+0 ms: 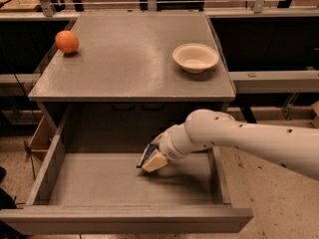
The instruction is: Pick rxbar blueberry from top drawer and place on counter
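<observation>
Item, pick step: gripper (pixel 158 156) low in top drawer (pixel 47 176), fingers clenched on tilted rxbar blueberry (pixel 146 157); next move, judged: lift clear to counter (pixel 124 63) above the fingers.

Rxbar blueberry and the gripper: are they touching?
Touching. The camera view shows the rxbar blueberry tilted directly against the gripper over the top drawer floor, no gap between them.

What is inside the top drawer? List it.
In the top drawer: the rxbar blueberry, with the gripper at it. The arm hides the back right corner and part of the bar.
</observation>
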### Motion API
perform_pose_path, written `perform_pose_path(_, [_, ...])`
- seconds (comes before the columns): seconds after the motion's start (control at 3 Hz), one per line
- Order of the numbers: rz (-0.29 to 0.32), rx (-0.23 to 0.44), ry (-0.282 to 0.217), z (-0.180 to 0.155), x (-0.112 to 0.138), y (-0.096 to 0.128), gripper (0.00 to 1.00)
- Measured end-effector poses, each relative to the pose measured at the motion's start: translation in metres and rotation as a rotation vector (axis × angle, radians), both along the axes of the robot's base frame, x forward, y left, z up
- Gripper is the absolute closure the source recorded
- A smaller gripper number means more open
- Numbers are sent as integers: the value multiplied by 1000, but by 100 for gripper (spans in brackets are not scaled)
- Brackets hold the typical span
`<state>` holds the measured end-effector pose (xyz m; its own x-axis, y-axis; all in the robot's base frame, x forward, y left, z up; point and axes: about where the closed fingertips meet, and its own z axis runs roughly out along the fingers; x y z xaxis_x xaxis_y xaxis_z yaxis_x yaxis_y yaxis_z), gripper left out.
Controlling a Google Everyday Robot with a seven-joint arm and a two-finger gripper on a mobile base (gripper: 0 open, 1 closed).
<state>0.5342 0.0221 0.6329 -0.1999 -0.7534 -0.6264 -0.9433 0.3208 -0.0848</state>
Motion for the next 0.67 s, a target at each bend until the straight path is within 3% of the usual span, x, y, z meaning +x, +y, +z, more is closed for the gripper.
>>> perform_pose_path(0.33, [19, -7, -29, 57, -1, -20, 100])
perform_pose_path(0.67, [42, -38, -19, 102, -7, -44, 100])
